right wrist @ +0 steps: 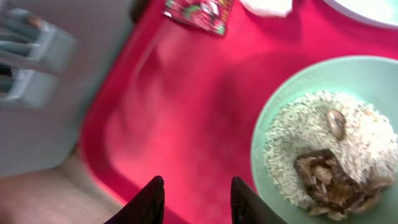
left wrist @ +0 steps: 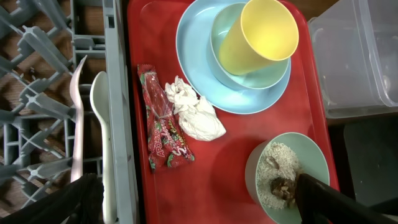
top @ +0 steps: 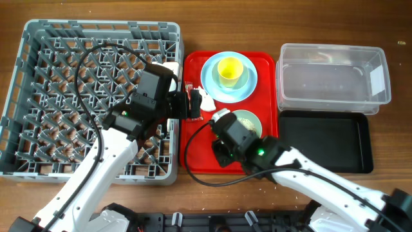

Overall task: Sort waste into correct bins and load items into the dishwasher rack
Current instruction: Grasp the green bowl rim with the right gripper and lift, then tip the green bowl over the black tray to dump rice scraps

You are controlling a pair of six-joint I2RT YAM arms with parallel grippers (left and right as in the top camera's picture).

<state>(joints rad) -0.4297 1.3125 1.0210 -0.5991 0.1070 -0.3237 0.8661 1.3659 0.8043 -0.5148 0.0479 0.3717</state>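
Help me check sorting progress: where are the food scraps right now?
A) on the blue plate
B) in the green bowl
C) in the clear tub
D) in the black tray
B: the food scraps sit in the green bowl on the red tray; none show in the clear tub or the black tray.

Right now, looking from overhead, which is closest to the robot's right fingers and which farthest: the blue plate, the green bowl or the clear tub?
From the right fingers:
1. green bowl, right beside them on the red tray.
2. blue plate, further back on the same tray.
3. clear tub, off the tray, to the far right.
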